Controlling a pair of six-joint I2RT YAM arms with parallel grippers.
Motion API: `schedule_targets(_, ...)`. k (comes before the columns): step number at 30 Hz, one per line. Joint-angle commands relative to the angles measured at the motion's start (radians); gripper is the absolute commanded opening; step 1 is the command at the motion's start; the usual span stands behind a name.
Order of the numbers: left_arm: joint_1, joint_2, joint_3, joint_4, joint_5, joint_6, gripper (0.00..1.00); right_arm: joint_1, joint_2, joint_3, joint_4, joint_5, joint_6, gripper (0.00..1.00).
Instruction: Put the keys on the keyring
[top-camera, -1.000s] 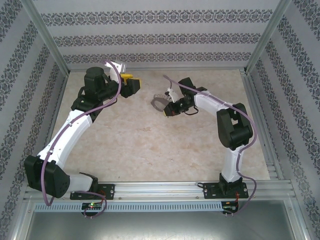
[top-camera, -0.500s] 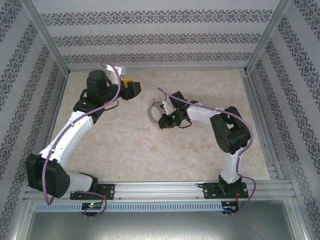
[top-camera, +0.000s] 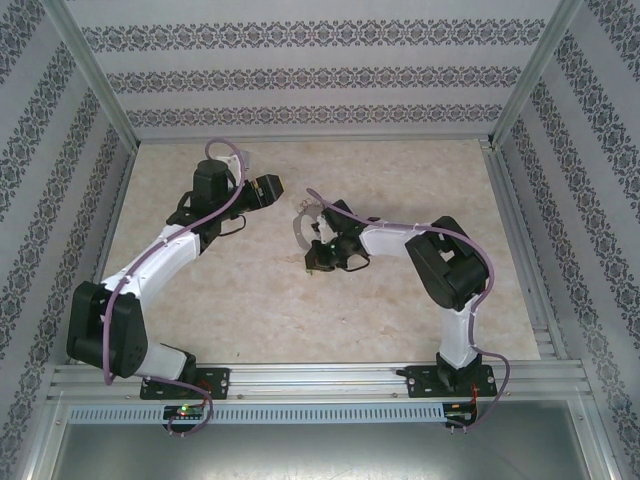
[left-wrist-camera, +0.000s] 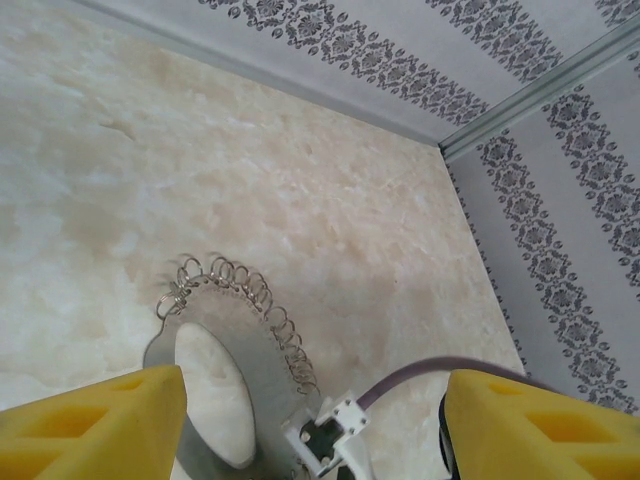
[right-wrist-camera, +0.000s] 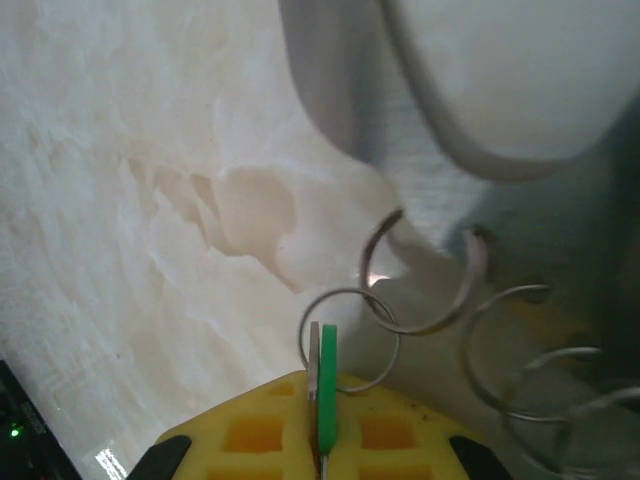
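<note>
My right gripper (right-wrist-camera: 321, 405) is shut on the keys (right-wrist-camera: 327, 365), a thin silvery key and a green tag squeezed upright between its yellow pads (right-wrist-camera: 250, 430). A small wire ring (right-wrist-camera: 350, 340) at their top overlaps one of the small rings on the keyring (right-wrist-camera: 470, 150). That keyring (left-wrist-camera: 215, 325) is a flat silvery loop edged with many small rings, and it lies on the table just left of the right gripper (top-camera: 317, 257). My left gripper (left-wrist-camera: 312, 400) hangs above it, open, yellow fingers (left-wrist-camera: 95, 425) wide apart. In the top view the left gripper (top-camera: 266, 190) is left of the keyring (top-camera: 303, 223).
The marble-patterned table (top-camera: 250, 300) is walled by patterned panels (top-camera: 320, 75) and metal posts (top-camera: 95, 80). The right wrist's white connector and purple cable (left-wrist-camera: 335, 440) sit between my left fingers. Free room lies toward the near edge.
The right gripper has come left and nearer with the keys, and the keyring shifted with it. The left arm swung in toward the keyring and its fingers spread wider.
</note>
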Motion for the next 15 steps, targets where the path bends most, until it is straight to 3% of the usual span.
schedule_targets(1,0.012,0.013,-0.01,0.082,-0.012,-0.043,0.69,0.015,0.013,0.001,-0.002,0.016,0.031,0.1)
schedule_targets(6,0.011,0.035,-0.012,0.099,-0.012,-0.053,0.7,0.05,0.003,0.021,-0.009,0.002,0.032,0.28)
schedule_targets(15,0.011,0.035,-0.007,0.091,-0.024,-0.042,0.7,0.069,-0.109,0.011,-0.003,-0.003,0.002,0.44)
